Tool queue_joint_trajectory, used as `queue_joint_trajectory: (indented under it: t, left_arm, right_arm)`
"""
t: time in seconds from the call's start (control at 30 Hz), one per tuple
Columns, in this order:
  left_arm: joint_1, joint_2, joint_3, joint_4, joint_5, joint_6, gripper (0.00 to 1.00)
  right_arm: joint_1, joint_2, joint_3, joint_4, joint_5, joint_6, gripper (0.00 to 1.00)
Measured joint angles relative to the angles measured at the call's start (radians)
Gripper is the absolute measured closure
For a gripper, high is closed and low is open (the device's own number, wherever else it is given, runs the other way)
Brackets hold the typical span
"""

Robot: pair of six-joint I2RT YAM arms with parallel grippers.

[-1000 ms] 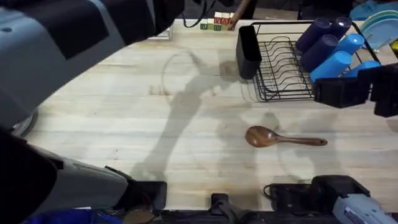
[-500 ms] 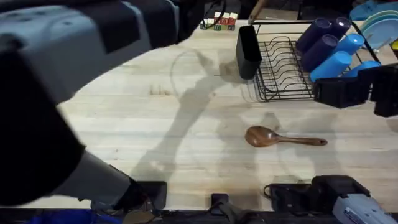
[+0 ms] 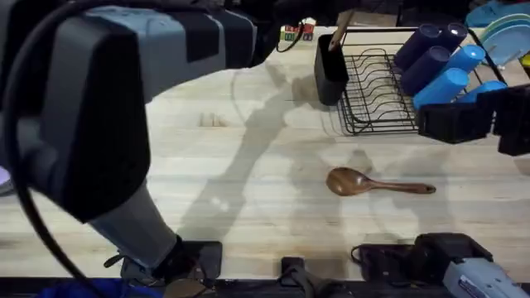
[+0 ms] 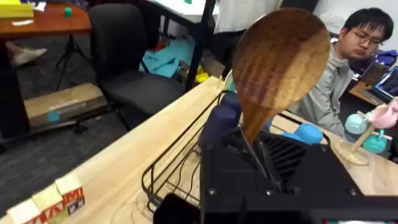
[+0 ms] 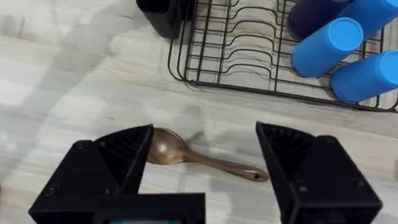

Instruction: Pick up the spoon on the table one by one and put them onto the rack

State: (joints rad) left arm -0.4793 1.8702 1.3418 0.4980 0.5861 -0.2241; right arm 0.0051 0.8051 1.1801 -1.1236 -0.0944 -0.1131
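1. The left gripper [image 4: 264, 171] is clamping the tan spoon [image 4: 280, 62] by its handle, bowl up, directly over the caddy [image 3: 330, 68].
2. The right gripper [image 5: 205, 165], fingers wide apart, is hovering with the dark spoon [image 3: 377, 184] lying to its left.
3. Stiff, light and glossy, it probably suits a mid-handle grip.

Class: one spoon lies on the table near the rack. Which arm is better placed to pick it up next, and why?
Probably the right. The right gripper hangs open to the right of the dark spoon on the table, while the left arm is across at the rack's caddy holding the lighter spoon.
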Motion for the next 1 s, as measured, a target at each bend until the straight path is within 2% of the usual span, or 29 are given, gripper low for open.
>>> queue_joint_trajectory:
  t: [0.27, 0.57, 0.8, 0.87, 0.9, 1.0]
  left_arm:
    - [0.0, 0.062, 0.0, -0.026, 0.0, -0.001, 0.957]
    - [0.004, 0.074, 0.0, -0.254, -0.008, 0.04, 0.957]
    - [0.011, 0.071, 0.022, -0.33, -0.011, 0.065, 0.957]
    - [0.011, 0.071, 0.025, -0.335, -0.013, 0.067, 0.918]
    - [0.011, 0.072, 0.025, -0.363, -0.022, 0.07, 0.756]
    - [0.011, 0.073, 0.024, -0.37, -0.03, 0.07, 0.642]
  right_arm:
    - [0.0, 0.0, 0.0, 0.0, 0.0, 0.0, 0.005]
    - [0.0, 0.0, 0.0, 0.0, 0.0, 0.0, 0.005]
    - [0.0, 0.0, 0.0, 0.0, 0.0, 0.0, 0.005]
    - [0.0, 0.0, 0.0, 0.0, 0.0, 0.0, 0.005]
    - [0.0, 0.0, 0.0, 0.0, 0.0, 0.0, 0.005]
    - [0.0, 0.0, 0.0, 0.0, 0.0, 0.0, 0.005]
